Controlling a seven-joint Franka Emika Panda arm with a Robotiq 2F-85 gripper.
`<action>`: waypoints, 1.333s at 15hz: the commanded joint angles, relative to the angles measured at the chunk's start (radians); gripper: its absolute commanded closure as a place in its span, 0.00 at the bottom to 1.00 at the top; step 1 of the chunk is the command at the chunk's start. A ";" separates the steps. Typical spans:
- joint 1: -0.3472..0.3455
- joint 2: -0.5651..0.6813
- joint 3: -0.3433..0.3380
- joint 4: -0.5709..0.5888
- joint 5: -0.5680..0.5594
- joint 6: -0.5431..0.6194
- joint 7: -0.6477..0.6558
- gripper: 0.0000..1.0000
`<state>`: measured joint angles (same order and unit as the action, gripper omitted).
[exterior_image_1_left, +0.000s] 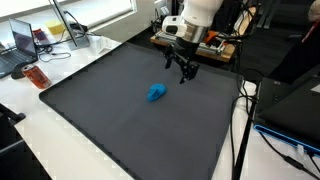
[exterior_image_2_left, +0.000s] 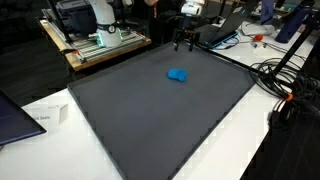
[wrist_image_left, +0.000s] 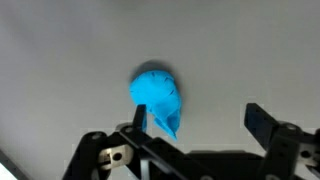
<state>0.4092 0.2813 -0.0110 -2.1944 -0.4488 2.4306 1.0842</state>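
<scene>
**Tool:** released. In the wrist view its two fingers stand wide apart with nothing between them. In both exterior views the tool hangs above the dark mat, clear of the surface and toward one edge of the mat.

**Blue object:** a small, crumpled-looking lump; the material cannot be determined. It lies on the mat toward the middle, near the tool but apart from it, and touches nothing else. In the wrist view it sits off-centre, with its lower end visible just beside one finger.

**Bench:** white, and it carries the mat. A laptop and a small reddish item sit at its edge, well apart from the blue object. Cables lie beside the mat.
</scene>
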 joint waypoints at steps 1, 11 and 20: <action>0.016 0.093 0.039 0.157 -0.022 -0.164 0.086 0.00; 0.048 0.336 0.064 0.615 0.015 -0.643 0.117 0.00; 0.042 0.353 0.060 0.645 -0.004 -0.653 0.113 0.00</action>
<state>0.4508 0.6292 0.0534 -1.5658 -0.4458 1.7809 1.1960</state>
